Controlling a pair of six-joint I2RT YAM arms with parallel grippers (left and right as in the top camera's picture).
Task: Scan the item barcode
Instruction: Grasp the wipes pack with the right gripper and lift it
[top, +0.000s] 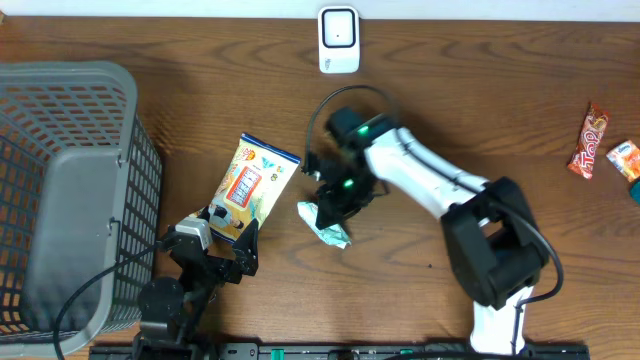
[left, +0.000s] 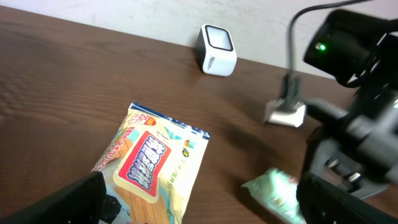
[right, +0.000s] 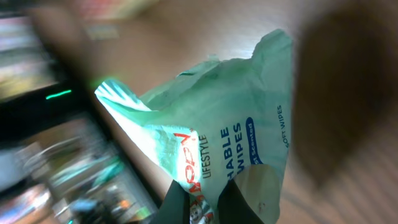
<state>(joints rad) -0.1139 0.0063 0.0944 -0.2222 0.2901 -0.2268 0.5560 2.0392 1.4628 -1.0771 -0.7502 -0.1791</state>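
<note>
The green wipes packet (top: 326, 224) is clamped at its edge by the right gripper (top: 335, 205), directly below the scanner (top: 339, 40). The left gripper (top: 222, 245) is held wide apart over a snack bag (top: 258, 180), lower left of the scanner. A grey basket (top: 70, 75) is seen far to its left.

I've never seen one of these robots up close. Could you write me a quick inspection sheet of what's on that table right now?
Surface: brown wooden table, no spills seen.
Job's things: white scanner at the far edge; green wipes pack mid-table; yellow snack packet to its left.
Clutter: grey basket at the left end; two candy bars at the right end.
Grippers: right gripper shut on the wipes pack; left gripper open, at the snack packet's near end.
Cables: black cable looping above the right arm; another beside the basket.
Surroundings: pale strip past the far edge; a blurred clutter of items beyond another edge.
</note>
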